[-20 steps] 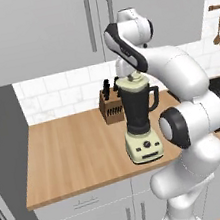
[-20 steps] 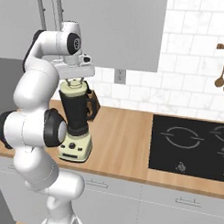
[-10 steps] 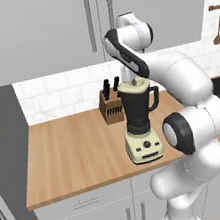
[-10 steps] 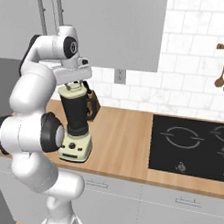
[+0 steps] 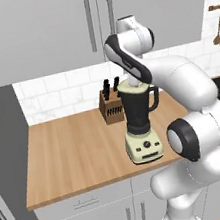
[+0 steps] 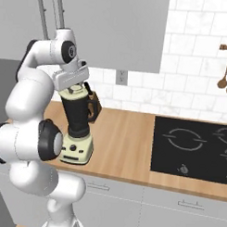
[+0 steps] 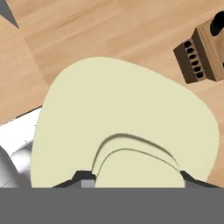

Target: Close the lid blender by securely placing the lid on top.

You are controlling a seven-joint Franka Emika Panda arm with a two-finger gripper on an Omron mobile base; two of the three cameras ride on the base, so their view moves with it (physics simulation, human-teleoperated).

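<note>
Here, your gripper (image 7: 135, 177) straddles the knob of the lid (image 7: 124, 127), its two dark tips just beside it; whether it pinches or has let go, you cannot tell. The lid sits on the blender (image 5: 140, 122) at centre frame. If it lies crooked, pulling away could tip it off, I judge; lifting askew could drag it. No readable writing or brand shows.
</note>
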